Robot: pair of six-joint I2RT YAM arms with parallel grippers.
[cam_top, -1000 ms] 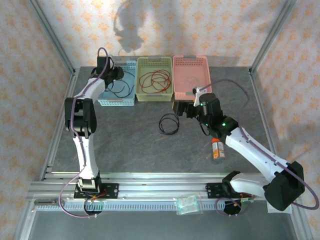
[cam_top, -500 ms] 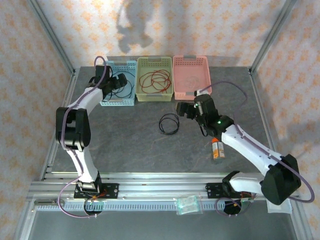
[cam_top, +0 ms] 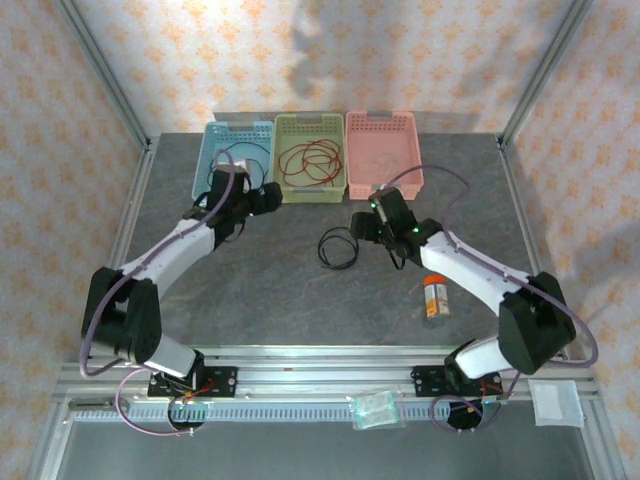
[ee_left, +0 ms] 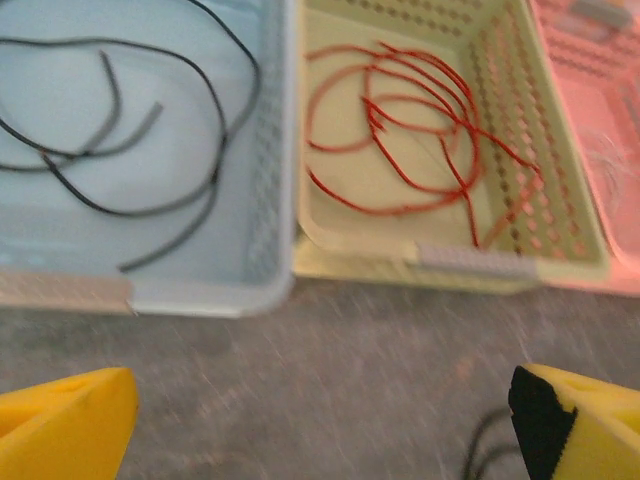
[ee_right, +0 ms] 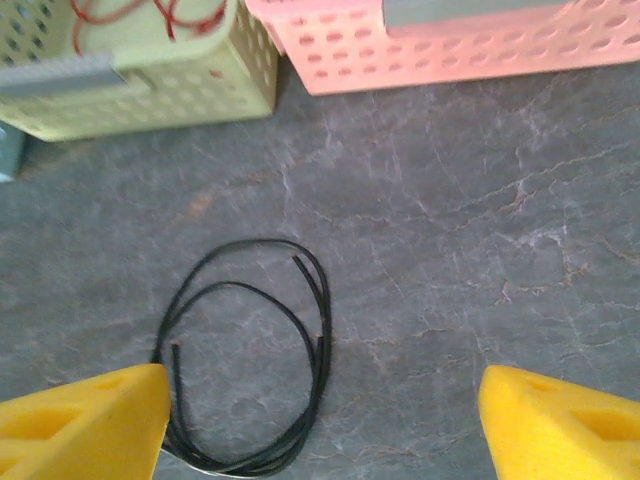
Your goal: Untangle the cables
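My right pincer [ee_right: 320,410] gapes over the black cable [ee_right: 250,360], whose flat oval coil stretches toward the baskets [ee_right: 200,95]. My left pincer [ee_left: 320,415] gapes too.

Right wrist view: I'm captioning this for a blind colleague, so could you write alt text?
A loose coil of black cable lies on the gray table between the open yellow fingers of the right gripper. A green basket and a pink basket stand side by side beyond it.

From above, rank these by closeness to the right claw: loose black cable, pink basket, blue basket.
1. Black cable, on the table just left of the right gripper.
2. Pink basket, just behind it.
3. Blue basket, far left at the back.
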